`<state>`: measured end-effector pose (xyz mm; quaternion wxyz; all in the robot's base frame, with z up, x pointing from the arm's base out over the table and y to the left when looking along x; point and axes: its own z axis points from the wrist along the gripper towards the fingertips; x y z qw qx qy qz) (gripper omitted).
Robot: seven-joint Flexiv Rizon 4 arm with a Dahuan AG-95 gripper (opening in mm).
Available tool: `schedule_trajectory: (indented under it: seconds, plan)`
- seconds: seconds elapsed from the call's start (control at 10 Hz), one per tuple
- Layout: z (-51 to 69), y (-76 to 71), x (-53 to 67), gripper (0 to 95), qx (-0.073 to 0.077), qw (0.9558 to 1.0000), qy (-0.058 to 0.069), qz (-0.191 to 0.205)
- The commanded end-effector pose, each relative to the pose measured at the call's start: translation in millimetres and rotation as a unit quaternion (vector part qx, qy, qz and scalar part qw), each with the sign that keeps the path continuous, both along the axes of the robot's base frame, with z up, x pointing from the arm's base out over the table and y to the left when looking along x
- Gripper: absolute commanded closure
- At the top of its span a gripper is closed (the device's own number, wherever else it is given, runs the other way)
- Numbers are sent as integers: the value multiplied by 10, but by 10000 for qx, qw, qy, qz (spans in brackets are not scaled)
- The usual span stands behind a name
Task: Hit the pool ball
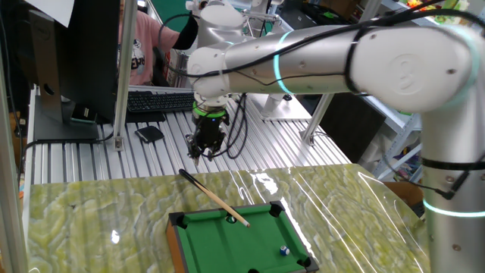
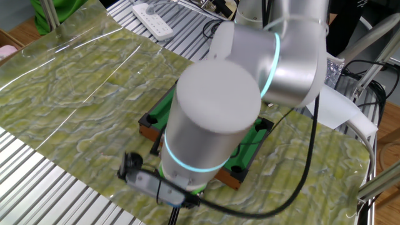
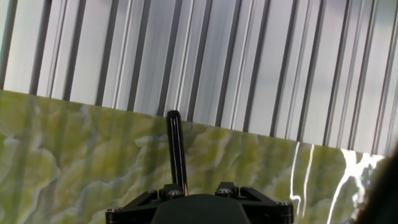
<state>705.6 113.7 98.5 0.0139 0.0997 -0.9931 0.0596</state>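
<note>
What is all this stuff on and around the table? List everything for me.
mini pool table: one, green felt, brown frame, on the mat, near edge
cue stick: one, dark butt, tan shaft, tip over the felt, butt out on the mat
pool ball: one, blue with white, on the felt
mat: one, green marbled, over the slatted metal table
keyboard: one, black, far side
power strip: one, white
person: one, pink shirt, behind
robot arm: one, silver
gripper: one, black, above the cue's butt
</note>
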Motion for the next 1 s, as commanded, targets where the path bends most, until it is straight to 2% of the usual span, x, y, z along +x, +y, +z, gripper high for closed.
schedule_trajectory:
  seconds: [0.1,0.7,1.0]
  plan:
    - [-24,30,4,570,-10,10000,21,18]
    - [-187,37,-19,570,1,10000,34,-10]
    - [-255,108,-20,570,-13,10000,53,-74]
